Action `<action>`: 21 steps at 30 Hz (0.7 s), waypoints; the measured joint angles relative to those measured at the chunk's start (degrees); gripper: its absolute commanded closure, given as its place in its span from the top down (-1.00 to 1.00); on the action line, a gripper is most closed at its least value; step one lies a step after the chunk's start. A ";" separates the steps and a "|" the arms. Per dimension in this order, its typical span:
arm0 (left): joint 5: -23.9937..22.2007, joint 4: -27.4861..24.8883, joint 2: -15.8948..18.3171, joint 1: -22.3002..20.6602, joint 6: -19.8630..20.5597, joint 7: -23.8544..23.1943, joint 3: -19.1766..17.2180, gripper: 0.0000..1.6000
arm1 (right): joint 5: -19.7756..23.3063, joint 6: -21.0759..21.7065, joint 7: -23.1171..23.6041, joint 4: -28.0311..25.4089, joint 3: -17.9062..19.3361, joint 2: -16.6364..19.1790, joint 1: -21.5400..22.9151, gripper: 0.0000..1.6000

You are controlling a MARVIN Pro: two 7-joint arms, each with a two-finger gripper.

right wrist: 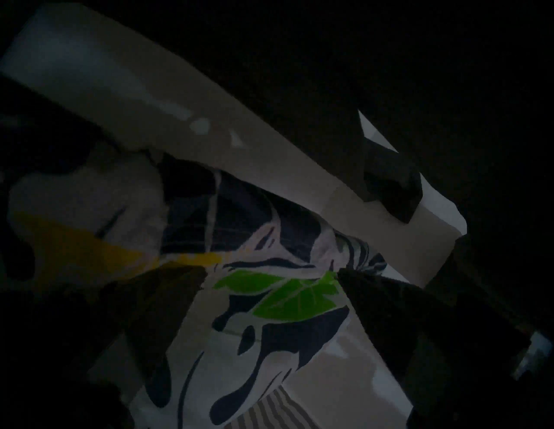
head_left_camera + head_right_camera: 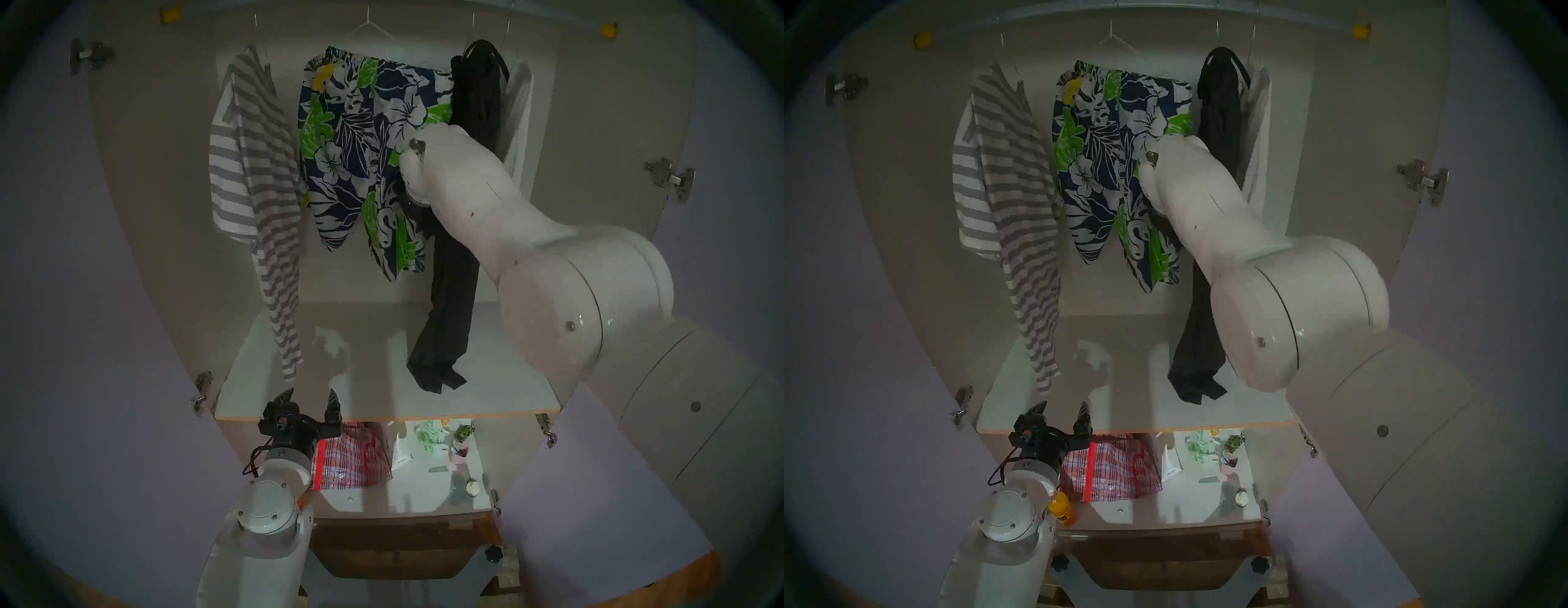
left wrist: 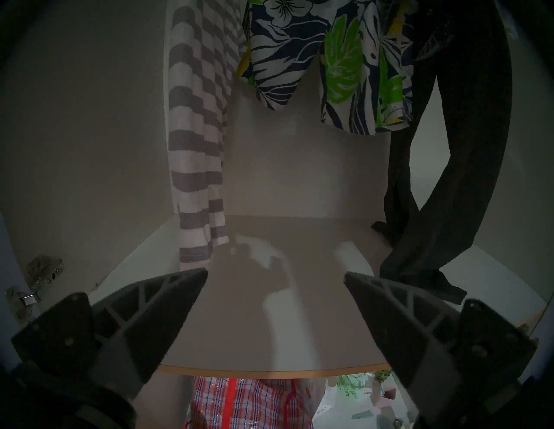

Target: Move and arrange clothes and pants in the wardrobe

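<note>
In the wardrobe [image 2: 161, 191], a grey-and-white striped T-shirt [image 2: 254, 170], floral shorts [image 2: 360, 140], long black pants [image 2: 454, 276] and a white blouse [image 2: 519, 110] hang from left to right. The black pants mostly hide the blouse. The pants' cuffs rest on the white shelf [image 2: 360, 382]. My left gripper [image 2: 309, 401] is open and empty at the shelf's front edge, below the T-shirt's hem [image 3: 201, 239]. My right arm [image 2: 462, 191] reaches up between the shorts and the black pants, hiding its gripper in the head views. In the right wrist view the right gripper [image 1: 272, 272] is open against the floral shorts [image 1: 269, 299].
The rail's yellow end caps [image 2: 169, 16] [image 2: 609, 30] show at the top. The lilac doors [image 2: 63, 297] stand open on both sides. Below the shelf are a red checked bag [image 2: 352, 458], an orange bottle [image 2: 1062, 511] and several small items [image 2: 458, 446].
</note>
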 measured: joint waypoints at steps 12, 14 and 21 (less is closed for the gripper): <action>-0.02 0.03 0.03 -0.01 0.00 0.07 0.03 1.00 | -0.05 -5.80 5.84 4.64 -0.05 -1.21 4.83 1.00; -0.02 0.05 0.03 -0.01 0.00 0.08 0.04 1.00 | -0.06 -6.08 6.04 4.70 -0.06 -1.16 4.93 1.00; -0.03 0.29 0.03 -0.09 0.00 0.16 0.06 1.00 | -0.15 -7.54 6.97 5.32 -0.04 -0.69 5.39 1.00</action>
